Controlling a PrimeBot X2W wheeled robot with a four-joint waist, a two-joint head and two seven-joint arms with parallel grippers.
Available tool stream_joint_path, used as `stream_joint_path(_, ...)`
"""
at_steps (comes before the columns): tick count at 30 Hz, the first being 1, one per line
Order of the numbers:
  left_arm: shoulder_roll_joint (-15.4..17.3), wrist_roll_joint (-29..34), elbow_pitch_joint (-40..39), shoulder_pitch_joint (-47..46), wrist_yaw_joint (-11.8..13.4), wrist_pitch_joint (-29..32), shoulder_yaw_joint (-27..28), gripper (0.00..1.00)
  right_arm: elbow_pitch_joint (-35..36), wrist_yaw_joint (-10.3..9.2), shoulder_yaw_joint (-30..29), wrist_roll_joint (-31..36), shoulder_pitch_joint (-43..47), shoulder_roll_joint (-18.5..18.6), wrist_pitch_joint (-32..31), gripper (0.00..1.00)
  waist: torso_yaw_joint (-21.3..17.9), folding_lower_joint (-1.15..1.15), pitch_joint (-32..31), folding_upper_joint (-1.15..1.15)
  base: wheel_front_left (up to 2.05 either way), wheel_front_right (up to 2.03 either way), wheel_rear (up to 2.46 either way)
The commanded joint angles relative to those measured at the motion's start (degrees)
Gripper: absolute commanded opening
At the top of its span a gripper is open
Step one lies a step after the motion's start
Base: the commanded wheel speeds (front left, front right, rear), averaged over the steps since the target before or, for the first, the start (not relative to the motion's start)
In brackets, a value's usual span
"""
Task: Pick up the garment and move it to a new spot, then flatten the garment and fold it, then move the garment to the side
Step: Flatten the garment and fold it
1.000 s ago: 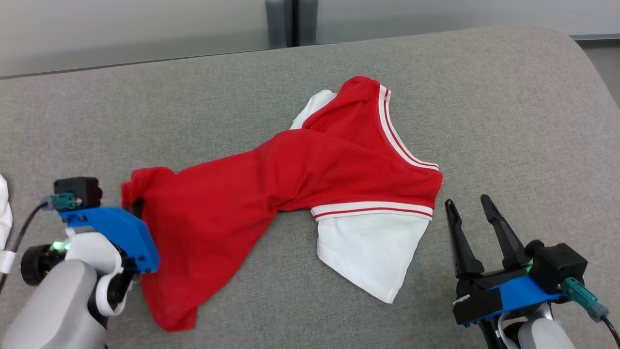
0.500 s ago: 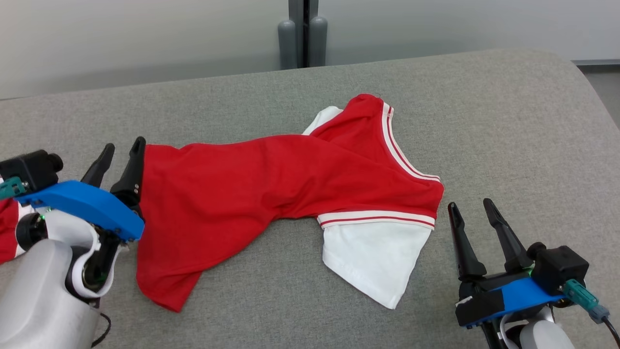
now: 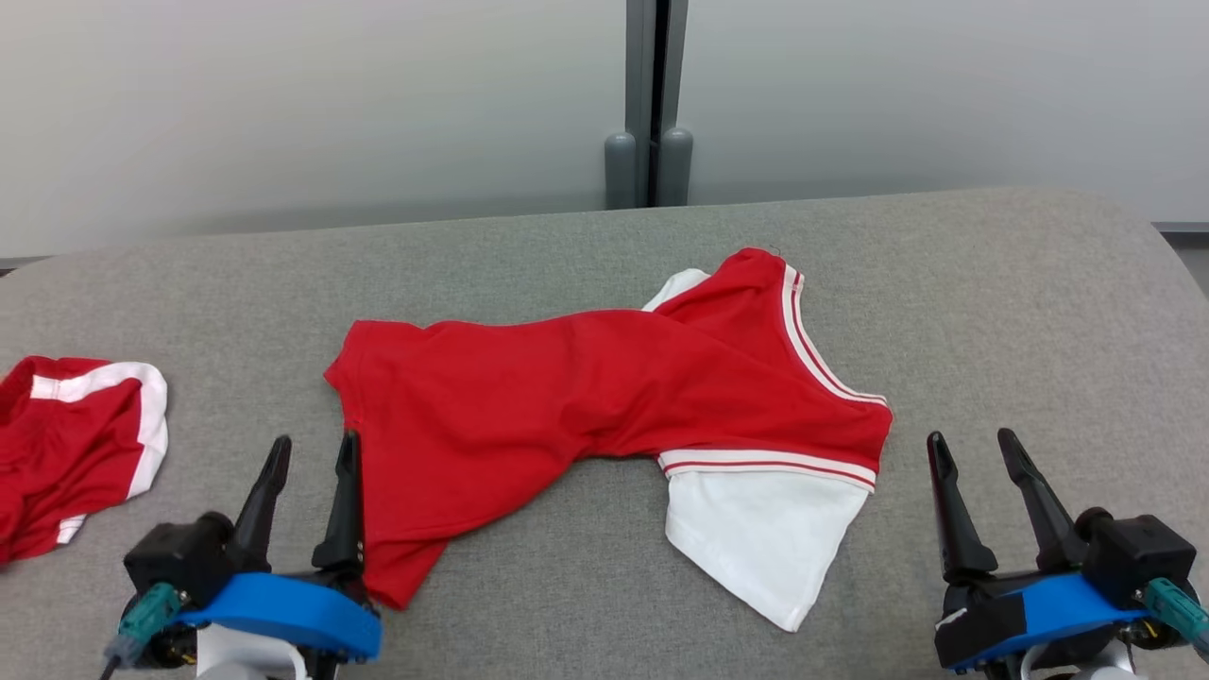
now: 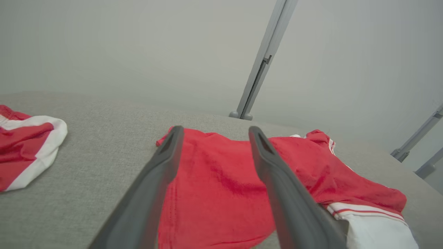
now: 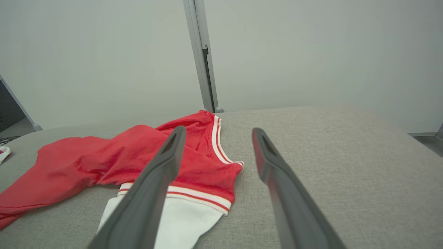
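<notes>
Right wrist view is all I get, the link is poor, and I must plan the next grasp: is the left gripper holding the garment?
Observer: No. The left gripper is open, with nothing between its fingers, beside the near left edge of the garment.
Operator: Does that left end lie flat?
Observer: Mostly. In the head view it spreads out to a corner at the far left, but the middle is twisted.
Operator: Anything else on that side?
Observer: Yes. A second red and white garment lies bunched on the grey cushion, apart from the first and further left than the left gripper.
</notes>
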State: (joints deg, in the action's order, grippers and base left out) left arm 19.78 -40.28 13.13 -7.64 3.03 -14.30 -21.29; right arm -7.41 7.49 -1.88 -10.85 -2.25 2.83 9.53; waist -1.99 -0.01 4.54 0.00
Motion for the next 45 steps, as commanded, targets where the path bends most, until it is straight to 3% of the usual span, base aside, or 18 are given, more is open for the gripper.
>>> stream_joint_path(1,0.38,1.30,-0.25,1.11,0.56,-0.53,0.01,1.00,0.55,0.01,-0.37,0.41,0.97,0.13,-0.46,1.00,0.23,0.01,-0.60,0.00,0.00,0.00,0.00)
stream_joint_path(7,-0.67,8.51,-3.22,5.88,3.63,-0.90,0.65,1.00,1.84,0.02,-1.59,0.72,3.82,0.13,-2.29,1.00,1.71,0.01,-3.92,0.00,0.00,0.00,0.00)
stream_joint_path(14,-1.98,12.49,-5.78,10.48,3.80,-0.95,4.16,1.00,2.83,0.01,-1.88,0.09,7.36,0.13,-4.27,1.00,2.39,0.01,-5.61,0.00,0.00,0.00,0.00)
stream_joint_path(23,-2.33,12.72,-4.92,11.69,2.93,-0.96,4.76,1.00,2.62,0.01,-0.59,-1.11,8.26,0.13,-5.31,1.00,1.84,0.01,-5.90,0.00,0.00,0.00,0.00)
stream_joint_path(45,-2.43,11.14,-4.76,12.30,3.64,0.26,4.44,1.00,2.73,0.02,0.72,-0.94,7.65,0.13,-5.64,1.00,1.46,0.01,-4.86,0.00,0.00,0.00,0.00)
